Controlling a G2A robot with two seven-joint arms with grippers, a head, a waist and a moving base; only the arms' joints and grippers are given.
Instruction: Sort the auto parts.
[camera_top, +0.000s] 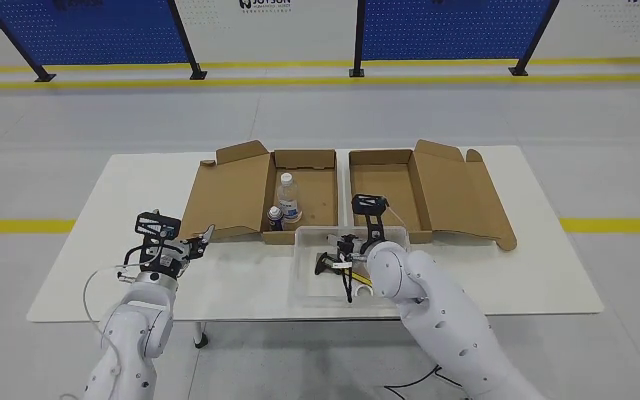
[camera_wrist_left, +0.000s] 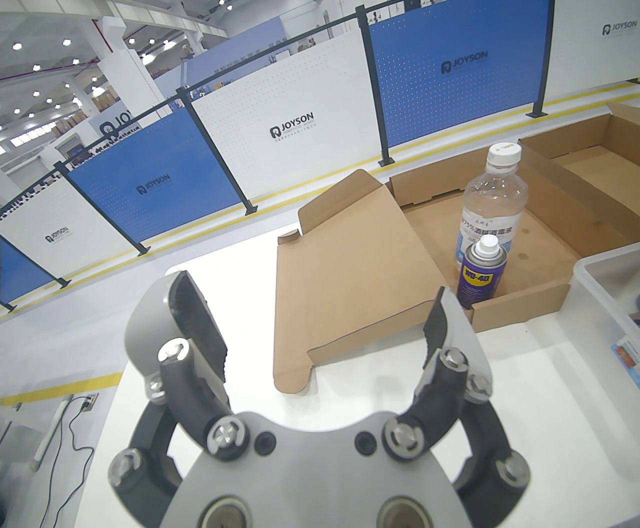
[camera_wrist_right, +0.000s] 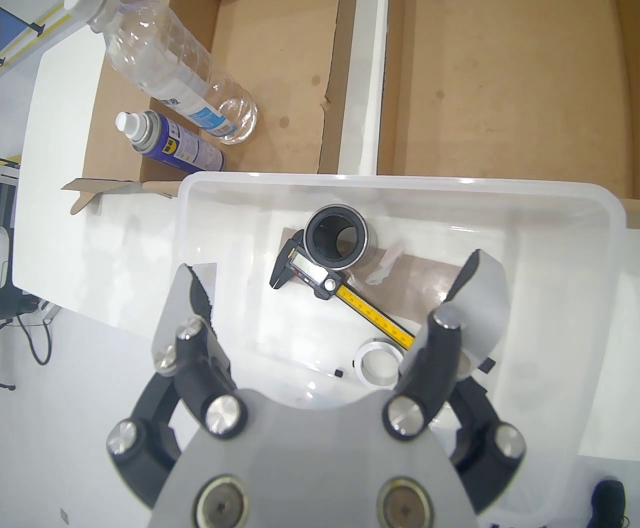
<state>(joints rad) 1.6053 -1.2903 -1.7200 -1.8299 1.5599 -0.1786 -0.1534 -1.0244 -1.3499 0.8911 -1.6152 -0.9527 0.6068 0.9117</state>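
Jaws wide apart on both arms, nothing between them.

Position, left gripper (camera_wrist_left: 312, 295): over the white table (camera_top: 500, 280), just short of the near edge of the folded-out flap on the left box (camera_top: 305, 152). Table top runs on from it toward the left table edge.

Position, right gripper (camera_wrist_right: 332, 265): above the clear bin (camera_wrist_right: 400, 192). One fingertip (camera_wrist_right: 190, 280) lines up with a side wall of the bin, while the other stands well inside, with room between it and the opposite wall.

Bin contents:
- The black sleeve (camera_wrist_right: 336, 237) stands on end near the wall that faces the boxes.
- The digital caliper (camera_wrist_right: 310, 270) lies flat, its head touching the sleeve's base. Its yellow scale runs diagonally across the floor.
- The silver ring (camera_wrist_right: 377, 362) lies beside that scale, close to the wall nearest the robot.

Bin placement: far rim close against the front walls of the left box and the right box (camera_top: 385, 190), straddling the gap between them.

Left box: the clear bottle (camera_top: 288, 195) and the spray can (camera_top: 274, 216) are upright in the near corner beside the bin. The can is just beside the bottle and close to the front wall.

Both boxes have their lids spread outward, flat on the table.
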